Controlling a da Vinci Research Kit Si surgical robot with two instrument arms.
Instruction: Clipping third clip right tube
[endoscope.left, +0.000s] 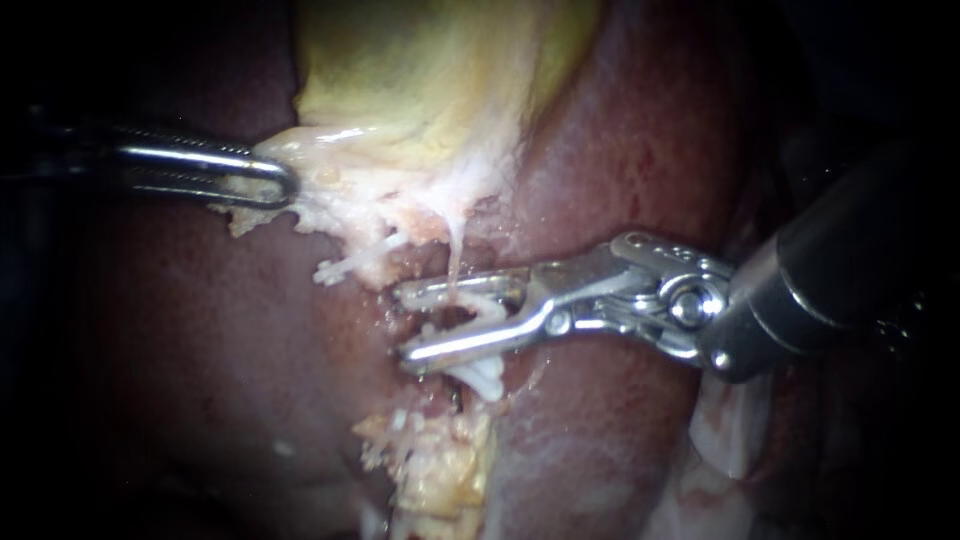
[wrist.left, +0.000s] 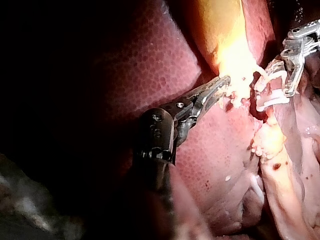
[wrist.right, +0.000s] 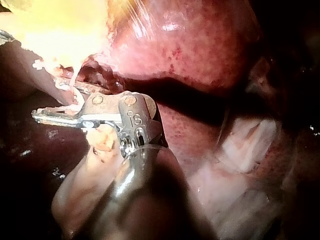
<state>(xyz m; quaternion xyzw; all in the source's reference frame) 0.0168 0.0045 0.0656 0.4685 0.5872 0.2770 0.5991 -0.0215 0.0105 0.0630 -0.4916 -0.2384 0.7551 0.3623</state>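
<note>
My right instrument (endoscope.left: 403, 325) comes in from the right. Its jaws stand apart around a thin pale tube (endoscope.left: 455, 255) that hangs from the gallbladder (endoscope.left: 420, 70). A white clip (endoscope.left: 478, 306) sits between those jaws and touches both; in the left wrist view the same clip (wrist.left: 270, 92) shows as an open C in front of the right instrument (wrist.left: 291, 85). Another white clip (endoscope.left: 482, 378) lies just below the lower jaw, and a third (endoscope.left: 350, 265) sits further left. My left instrument (endoscope.left: 285, 185) is shut on the gallbladder's pale edge (wrist.left: 235, 90).
Dark red liver (endoscope.left: 620, 150) surrounds the site on both sides. Ragged yellow-white fatty tissue (endoscope.left: 440, 470) lies below the clips. Pale membrane (wrist.right: 245, 140) lies beside the right instrument's shaft (wrist.right: 135, 190).
</note>
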